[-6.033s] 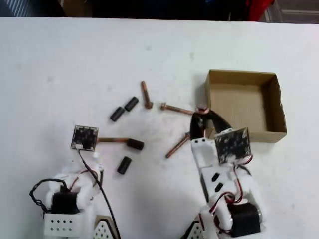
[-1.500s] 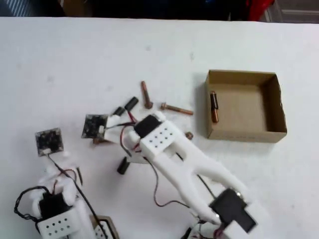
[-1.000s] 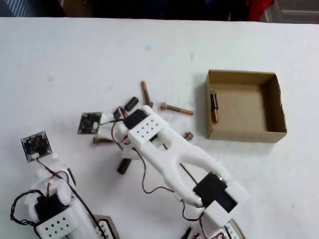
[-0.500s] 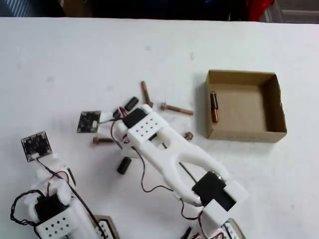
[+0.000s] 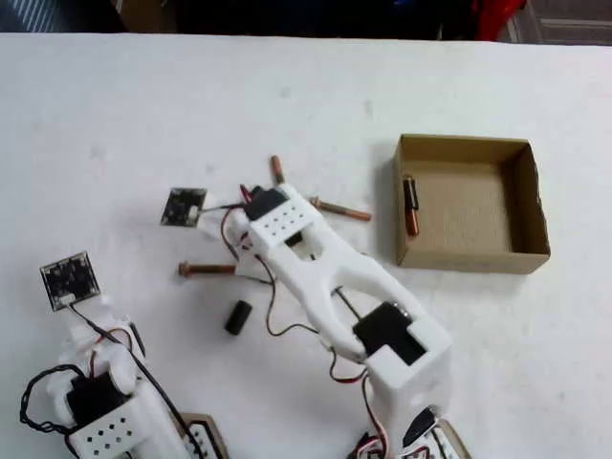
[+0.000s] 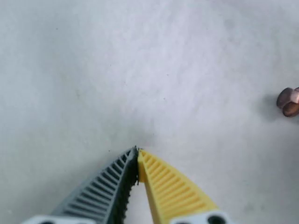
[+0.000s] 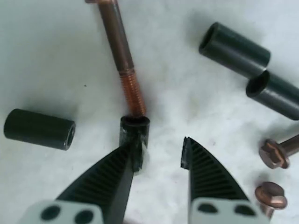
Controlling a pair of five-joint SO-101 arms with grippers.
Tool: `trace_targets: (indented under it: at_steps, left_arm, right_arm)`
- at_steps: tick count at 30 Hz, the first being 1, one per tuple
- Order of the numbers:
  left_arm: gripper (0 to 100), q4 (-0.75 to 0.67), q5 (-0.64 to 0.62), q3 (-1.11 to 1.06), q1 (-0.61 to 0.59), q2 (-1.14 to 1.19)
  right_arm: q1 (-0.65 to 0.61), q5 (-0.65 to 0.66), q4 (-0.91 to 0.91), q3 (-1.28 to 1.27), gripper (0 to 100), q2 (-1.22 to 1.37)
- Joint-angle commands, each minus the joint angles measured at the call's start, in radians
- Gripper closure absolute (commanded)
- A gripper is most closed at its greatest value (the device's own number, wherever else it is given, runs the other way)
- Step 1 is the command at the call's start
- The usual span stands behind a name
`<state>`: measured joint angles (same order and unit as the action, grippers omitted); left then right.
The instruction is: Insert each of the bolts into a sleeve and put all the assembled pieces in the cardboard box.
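In the high view, the open brown cardboard box (image 5: 473, 260) sits toward the bench's right edge. One copper bolt fitted in a black sleeve (image 5: 409, 205) lies inside it. The right arm stretches over the bench's middle, and a long bare copper bolt (image 5: 206, 270) lies just left of it.

In the left wrist view, the grey-and-yellow left gripper (image 6: 137, 161) is closed on nothing above bare bench (image 6: 140, 56).

In the right wrist view, the black right gripper (image 7: 159, 148) is open. One finger touches a short black cylindrical sleeve (image 7: 135, 131), whose mouth meets the long bolt's threaded tip.

Nothing anchors that bolt. A one-sided push would likely tilt the sleeve off the thread or slide the bolt away. The three loose black sleeves (image 7: 254, 70) close by could roll if they are brushed.
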<state>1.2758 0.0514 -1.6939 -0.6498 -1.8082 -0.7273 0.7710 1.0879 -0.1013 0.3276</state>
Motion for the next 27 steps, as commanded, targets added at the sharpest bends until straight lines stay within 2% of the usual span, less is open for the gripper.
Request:
trace_targets:
  at_steps: [1,12,18,27]
  left_arm:
    - [98,0.006,0.002,0.000,-0.004,-0.008]
    - [98,0.006,0.002,0.000,-0.004,-0.007]
    - [98,0.006,0.002,0.000,-0.002,-0.007]
    - [98,0.006,0.002,0.000,-0.002,-0.007]
  right_arm:
    - [-0.015,0.005,0.004,0.037,87.2,0.001]
    - [-0.022,0.003,0.033,0.032,87.2,-0.061]
    - [-0.028,-0.057,0.101,0.029,87.2,-0.145]
    - [-0.053,-0.052,0.099,0.008,87.2,-0.056]
